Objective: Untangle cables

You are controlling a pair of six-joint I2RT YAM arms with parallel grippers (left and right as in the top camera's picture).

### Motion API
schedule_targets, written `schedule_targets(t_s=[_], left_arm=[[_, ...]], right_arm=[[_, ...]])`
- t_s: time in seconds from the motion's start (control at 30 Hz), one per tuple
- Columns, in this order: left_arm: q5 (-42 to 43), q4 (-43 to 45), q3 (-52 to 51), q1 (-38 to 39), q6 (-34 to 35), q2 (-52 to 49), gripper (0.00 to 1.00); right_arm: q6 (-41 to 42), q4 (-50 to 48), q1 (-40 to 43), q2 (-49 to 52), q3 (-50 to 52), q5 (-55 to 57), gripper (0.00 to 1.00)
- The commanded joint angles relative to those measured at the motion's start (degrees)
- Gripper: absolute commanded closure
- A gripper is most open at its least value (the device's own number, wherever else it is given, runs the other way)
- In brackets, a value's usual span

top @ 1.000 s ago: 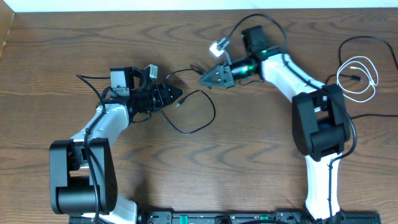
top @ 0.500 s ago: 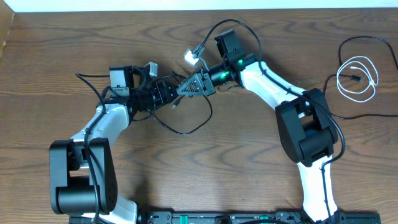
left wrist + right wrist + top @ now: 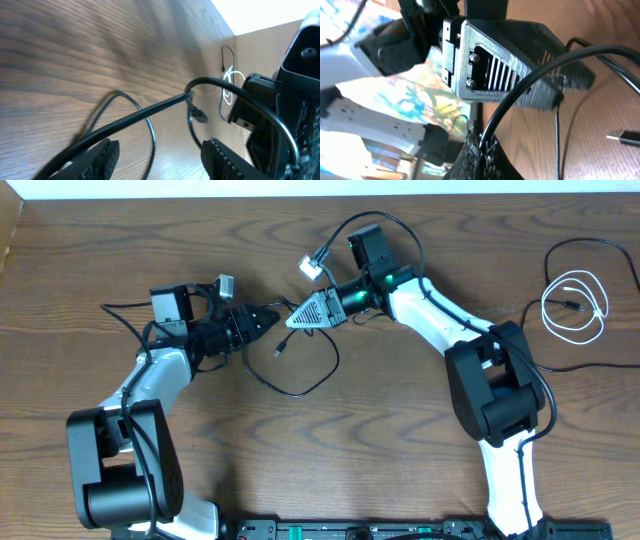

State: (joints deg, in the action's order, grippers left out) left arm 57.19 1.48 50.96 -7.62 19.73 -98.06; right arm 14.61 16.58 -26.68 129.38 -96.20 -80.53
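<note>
Observer: Cables first. Black cable lies in a loose loop on the table between the two arms. Its plug rests on the wood just below the gripper tips. White cable sits coiled on its own at the far right, well apart from both grippers.

Checker: So the two are already separate?

Observer: At the centre, yes, judged from above. A thin black cord runs around the white coil. Cannot tell whether it is the same black cable.

Checker: Right gripper?

Observer: Right gripper is pinched tight on the black cable. Right wrist view shows the cord nipped at the fingertips and arching away over the table. My reading: it holds a span off the wood so the other arm has something to take.

Checker: Left?

Observer: Left gripper is half spread with nothing clamped. The raised span crosses just in front of its fingers; touching or not, cannot tell. The two grippers sit nearly nose to nose. Probably a hand-over or a second hold, so the loop can be drawn out straight.

Checker: Risk?

Observer: Cord is thin. If the left closes off-line, it likely misses. The loose plug may drag and catch in the loop.
</note>
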Motion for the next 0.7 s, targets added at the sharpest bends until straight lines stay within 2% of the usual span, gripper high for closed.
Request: schedule_targets(t_s=[0.0, 0.27, 0.37, 0.43, 0.6, 0.67], left_arm=[[-1.84, -0.17, 0.15, -0.46, 0.35, -0.52, 0.41], [-1.77, 0.02, 0.15, -0.46, 0.61, -0.52, 0.41], [-1.81, 0.85, 0.15, -0.46, 2.95, -0.52, 0.41], [-2.12, 2.12, 0.15, -0.46, 8.17, -0.52, 0.41], [-9.79, 2.21, 0.15, 0.02, 28.89, -0.52, 0.41], [-12.39, 2.08, 0.15, 0.37, 33.73, -0.52, 0.41]], right_arm=[[8.94, -1.4, 0.48, 0.57, 0.22, -1.14, 0.99], [8.46, -1.81, -0.55, 0.59, 0.28, 1.51, 0.99], [7.39, -1.81, -1.4, 0.59, 0.28, 1.27, 0.99], [6.93, -1.84, -1.92, 0.59, 0.28, 1.22, 0.99], [4.52, -1.86, -2.62, 0.59, 0.28, -0.55, 0.99], [3.78, -1.86, -2.62, 0.59, 0.28, -1.97, 0.99]])
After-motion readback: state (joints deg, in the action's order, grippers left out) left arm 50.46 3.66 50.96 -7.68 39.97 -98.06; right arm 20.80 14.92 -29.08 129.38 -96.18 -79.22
